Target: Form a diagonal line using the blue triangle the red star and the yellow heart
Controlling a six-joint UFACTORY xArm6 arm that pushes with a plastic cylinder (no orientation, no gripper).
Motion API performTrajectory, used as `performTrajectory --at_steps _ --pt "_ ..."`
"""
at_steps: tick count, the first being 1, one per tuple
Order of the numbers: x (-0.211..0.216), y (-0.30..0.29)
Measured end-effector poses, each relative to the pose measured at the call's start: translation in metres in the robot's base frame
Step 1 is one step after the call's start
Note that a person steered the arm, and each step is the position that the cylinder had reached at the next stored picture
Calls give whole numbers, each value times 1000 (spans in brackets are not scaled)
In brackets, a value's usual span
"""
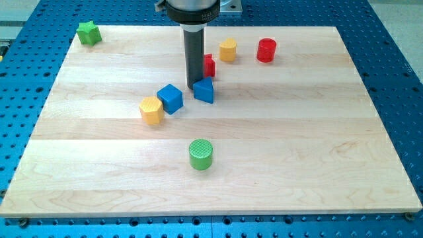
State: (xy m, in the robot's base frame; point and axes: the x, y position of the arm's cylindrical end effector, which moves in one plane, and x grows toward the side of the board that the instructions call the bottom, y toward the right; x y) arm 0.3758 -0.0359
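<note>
The blue triangle (204, 90) lies just above the board's middle. My tip (195, 86) stands at its upper left edge, touching or nearly touching it. The red star (209, 65) sits right behind the rod, partly hidden by it. The yellow hexagon (151, 110) lies to the lower left, next to a blue cube (170, 98). Hexagon, cube and triangle run in a rising line toward the view's right.
A yellow heart block (228, 49) and a red cylinder (266, 50) stand near the top. A green cylinder (201, 154) stands below the middle. A green star (88, 33) sits at the top left corner. The wooden board (317, 145) lies on a blue perforated table.
</note>
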Motion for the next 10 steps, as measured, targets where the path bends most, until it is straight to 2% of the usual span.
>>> performTrajectory --at_steps 2,4,5,6,7,8,10 --pt "-29 2" --pt "-25 53" --pt "26 93" --pt "13 122" --pt "-53 132" --pt "-84 108" --pt "-40 76"
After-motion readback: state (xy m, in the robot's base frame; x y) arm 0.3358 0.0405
